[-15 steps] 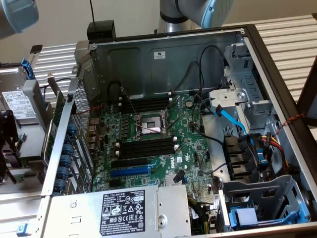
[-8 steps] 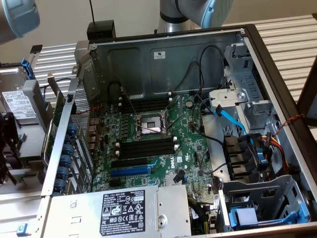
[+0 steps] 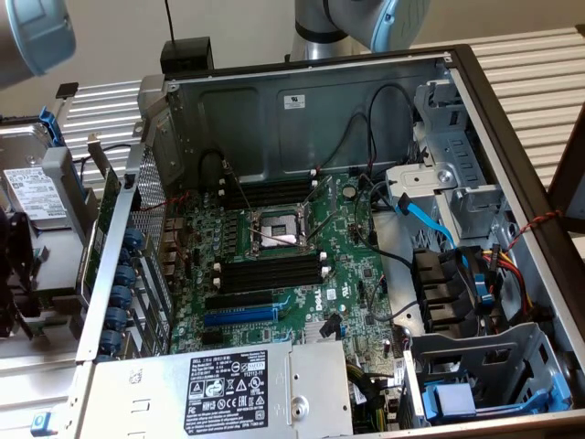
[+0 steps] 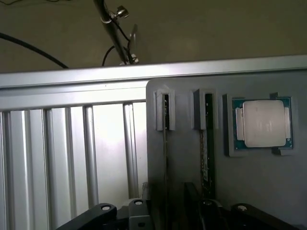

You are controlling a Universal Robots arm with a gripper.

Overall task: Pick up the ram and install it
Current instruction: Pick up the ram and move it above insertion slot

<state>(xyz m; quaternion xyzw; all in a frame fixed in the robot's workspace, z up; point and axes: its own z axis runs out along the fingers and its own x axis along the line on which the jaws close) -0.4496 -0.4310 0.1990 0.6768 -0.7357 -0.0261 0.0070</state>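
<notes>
Wrist view: the tool (image 4: 171,213) sits low over a grey holder (image 4: 249,191). Whether the tool stands wide or narrow cannot be told from its dark parts in the frame, and no contact with any item is visible.

The ram (image 4: 165,158) stands on edge in a narrow slot of the holder and runs toward the middle of the tool. A second ram stick (image 4: 207,158) stands on edge in the neighbouring slot, parallel to the first, with its small chips showing. A processor chip (image 4: 263,123) lies flat in a square pocket just beside the second stick.

The holder rests on a ribbed aluminium surface (image 4: 62,158). Beyond the surface's edge are a plain beige wall, a dark rod with clamps (image 4: 112,28) and a black cable.

Exterior view: an open computer case (image 3: 311,101) lies on the same slatted surface (image 3: 530,64). Inside it are the green motherboard (image 3: 347,274), black memory slots (image 3: 274,270), the processor socket (image 3: 279,229), a blue cable (image 3: 430,219) and the power supply (image 3: 228,384). The arm (image 3: 366,23) passes behind the case.
</notes>
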